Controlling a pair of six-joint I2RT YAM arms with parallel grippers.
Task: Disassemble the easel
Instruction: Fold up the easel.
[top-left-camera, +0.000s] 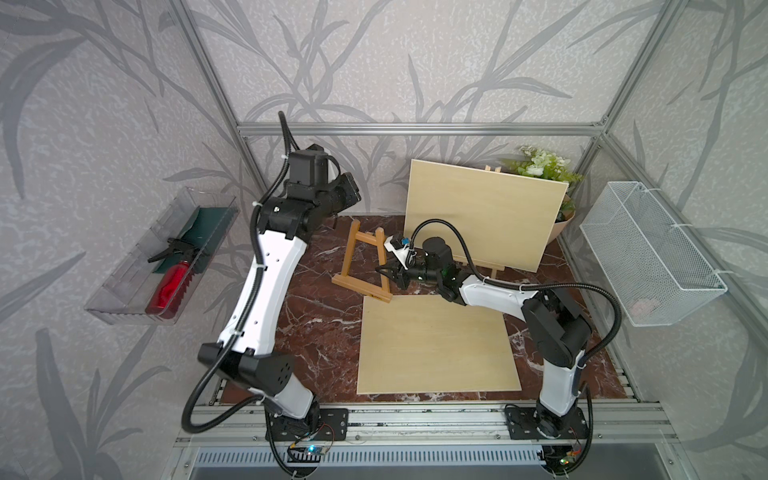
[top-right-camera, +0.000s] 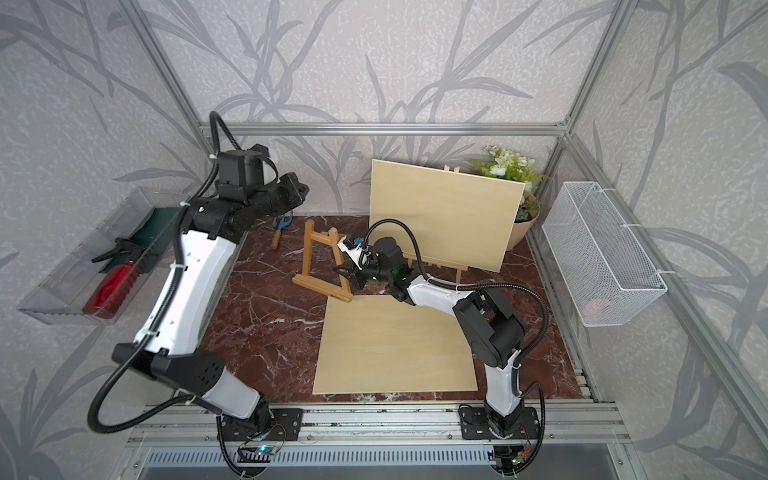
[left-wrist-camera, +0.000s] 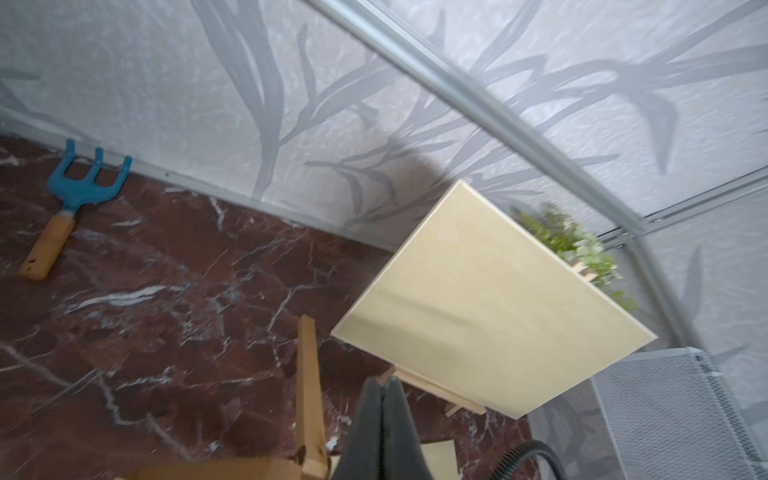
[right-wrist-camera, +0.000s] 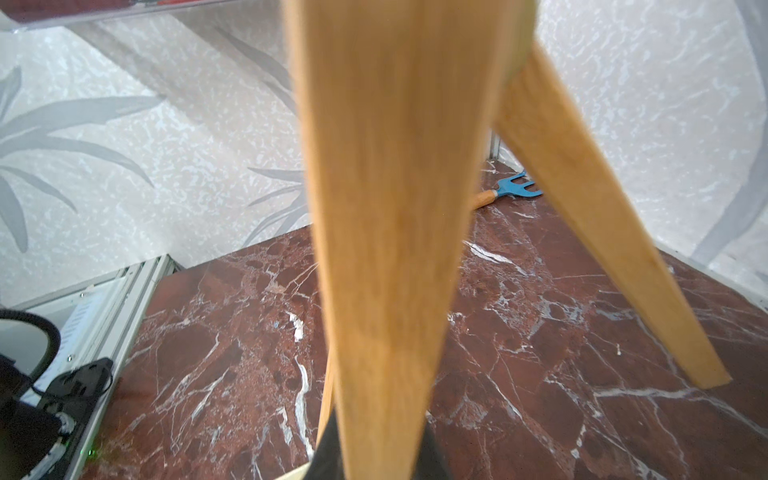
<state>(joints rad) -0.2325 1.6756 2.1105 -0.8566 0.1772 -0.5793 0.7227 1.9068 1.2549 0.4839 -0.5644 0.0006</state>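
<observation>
A small honey-coloured wooden easel (top-left-camera: 359, 286) (top-right-camera: 320, 286) is held up above the marble table, left of centre. My right gripper (top-left-camera: 385, 272) (top-right-camera: 345, 272) is shut on its right-hand leg. In the right wrist view that leg (right-wrist-camera: 386, 208) fills the middle and runs down between the black fingers (right-wrist-camera: 328, 453). My left gripper (top-left-camera: 351, 191) (left-wrist-camera: 382, 384) hangs raised at the back left, above and behind the easel. Its jaws are pressed together on nothing. One easel leg (left-wrist-camera: 309, 374) shows beside them.
A second easel (top-left-camera: 494, 270) at the back carries an upright pale board (top-left-camera: 482, 216) (left-wrist-camera: 490, 311). Another board (top-left-camera: 436, 345) lies flat at the front. A blue hand rake (top-right-camera: 280, 226) (left-wrist-camera: 83, 191) lies at the back left. Flowers (top-left-camera: 540, 164), wire basket (top-left-camera: 648, 253), clear wall tray (top-left-camera: 124, 286).
</observation>
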